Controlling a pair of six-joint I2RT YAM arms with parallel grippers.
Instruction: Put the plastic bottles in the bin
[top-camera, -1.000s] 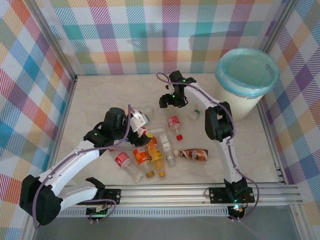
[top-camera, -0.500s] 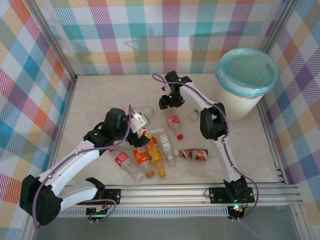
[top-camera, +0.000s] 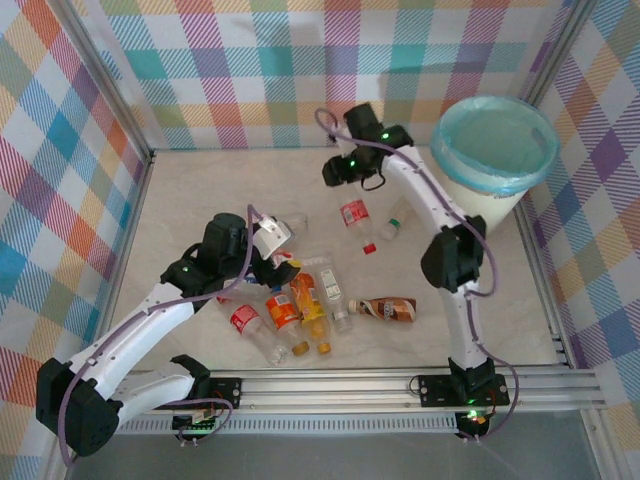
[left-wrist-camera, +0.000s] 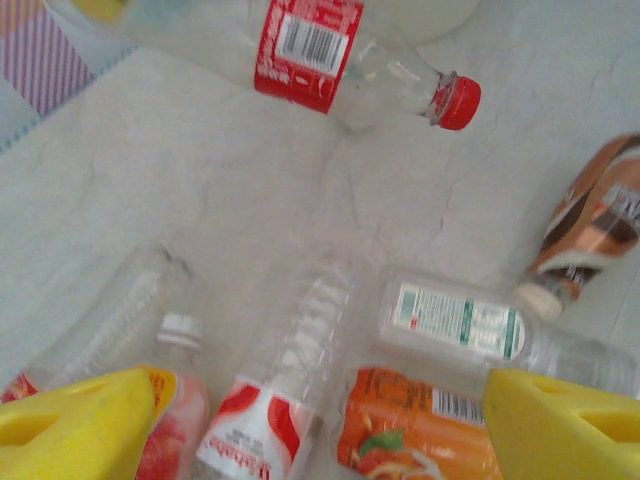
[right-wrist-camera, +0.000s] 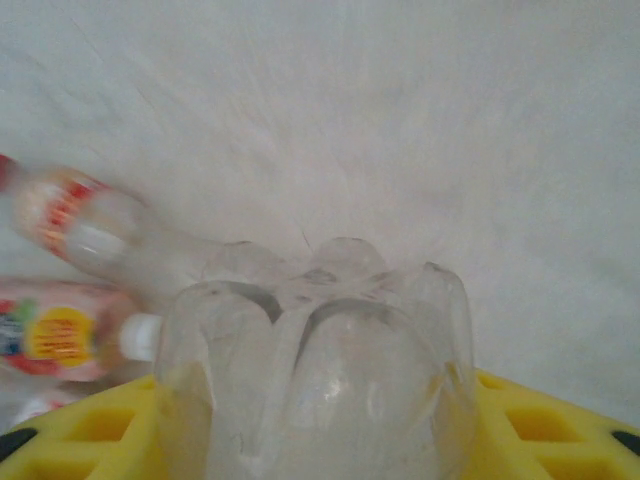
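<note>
My right pincer (right-wrist-camera: 318, 440) is clamped on a clear bottle (right-wrist-camera: 320, 340), off to the left of the bin (top-camera: 480, 208) and not yet over it. My left pincer (left-wrist-camera: 320, 430) hangs spread and empty above the bottle pile (top-camera: 300, 305) on the table (top-camera: 200, 190). Roughly ten bottles lie there unbinned. I cannot make out the bin's contents, but the held bottle's neck is in full view.

Bright, even, diffuse light from above; faint soft shadows on pale bench (top-camera: 190, 200). Sharp top view. Mildly soft left wrist view. Washed-out right wrist view: haze over near-lens clear bottle (right-wrist-camera: 315, 370), blur on red-labelled bottle (right-wrist-camera: 65, 225) at left edge.
</note>
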